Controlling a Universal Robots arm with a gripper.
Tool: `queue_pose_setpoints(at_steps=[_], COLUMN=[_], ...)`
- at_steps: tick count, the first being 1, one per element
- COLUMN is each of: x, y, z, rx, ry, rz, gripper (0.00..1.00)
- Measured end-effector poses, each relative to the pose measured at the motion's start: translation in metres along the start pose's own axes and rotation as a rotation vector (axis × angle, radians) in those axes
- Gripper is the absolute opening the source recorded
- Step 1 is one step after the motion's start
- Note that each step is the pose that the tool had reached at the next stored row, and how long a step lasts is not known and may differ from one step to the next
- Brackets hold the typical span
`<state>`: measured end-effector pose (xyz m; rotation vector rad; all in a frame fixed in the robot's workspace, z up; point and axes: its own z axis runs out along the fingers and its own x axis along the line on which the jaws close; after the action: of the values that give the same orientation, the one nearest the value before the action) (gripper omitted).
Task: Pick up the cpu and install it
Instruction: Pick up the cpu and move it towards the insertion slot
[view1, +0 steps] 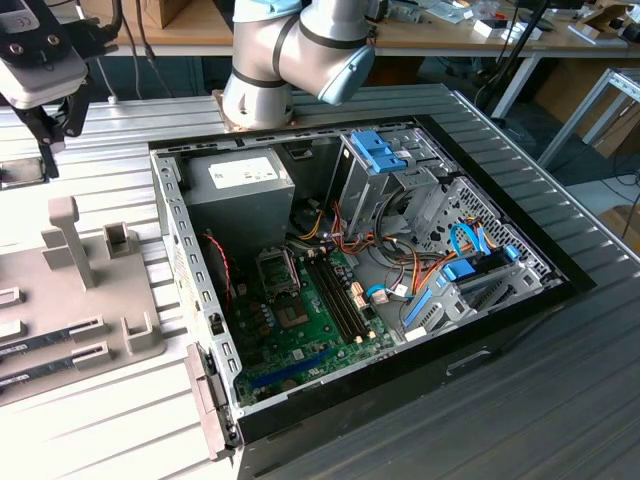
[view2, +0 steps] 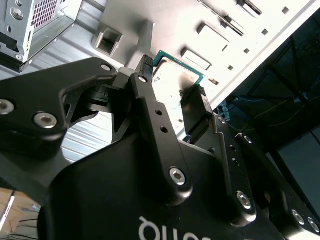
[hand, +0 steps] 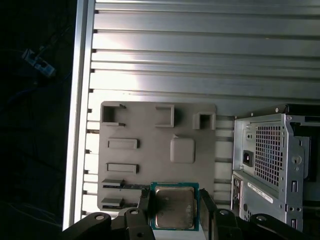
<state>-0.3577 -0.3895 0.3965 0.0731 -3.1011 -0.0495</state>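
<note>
The cpu (hand: 174, 207), a flat square chip with a green rim and dull silver lid, sits between the two black fingers (hand: 144, 201) of my gripper (hand: 174, 202), which is shut on its opposite edges. In the second wrist view the cpu (view2: 176, 84) shows in the gripper (view2: 172, 79), held above the grey fixture tray (view2: 165, 25). In the exterior view the gripper (view1: 47, 150) hangs at the far left, beyond the tray (view1: 85, 300). The open computer case (view1: 200, 330) lies in the middle, its green motherboard (view1: 310, 320) carrying a black-framed socket (view1: 275, 268).
The grey power-supply box (view1: 240, 195) fills the case's back corner, with drive cages and loose cables (view1: 420, 270) toward the exterior view's right. Long memory sticks (view1: 45, 335) lie in the tray's slots. The arm's base (view1: 255, 95) stands behind the case. The ribbed metal table (hand: 200, 60) surrounds everything.
</note>
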Motion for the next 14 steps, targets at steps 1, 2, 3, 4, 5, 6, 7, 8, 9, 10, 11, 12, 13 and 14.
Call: queue_pose_setpoints(at_steps=[1, 2, 3, 4, 5, 6, 7, 8, 9, 10, 11, 12, 13, 14], x=[-0.0003, -0.0009, -0.0012, -0.0016, -0.0025, -0.003, -0.0035, -0.0041, -0.0048, -0.0059, -0.0063, -0.0067, -0.0072, -0.0076], y=[0.0, -0.0001, -0.0001, -0.0001, -0.0001, -0.0002, -0.0002, -0.0002, -0.0003, -0.0003, -0.0003, -0.0004, -0.0004, -0.0004], z=[0.0001, 0.0001, 0.0002, 0.0002, 0.0003, 0.0005, 0.0005, 0.0006, 0.0007, 0.0009, 0.0009, 0.001, 0.0011, 0.0011], rx=[-0.0001, 0.0001, 0.0, 0.0001, 0.0001, 0.0, 0.0001, 0.0001, 0.0, 0.0, 0.0001, 0.0, 0.0, 0.0001], ry=[0.0, 0.0002, 0.0001, 0.0002, 0.0002, 0.0001, 0.0001, 0.0002, 0.0001, 0.0001, 0.0001, 0.0, 0.0001, 0.0002], rz=[0.0, 0.0, 0.0, 0.0, 0.0, 0.0, 0.0, 0.0, 0.0, 0.0, 0.0, 0.0, 0.0, 0.0], gripper=[0.47, 0.47, 0.47, 0.47, 0.47, 0.47, 0.47, 0.47, 0.47, 0.47, 0.47, 0.47, 0.47, 0.47])
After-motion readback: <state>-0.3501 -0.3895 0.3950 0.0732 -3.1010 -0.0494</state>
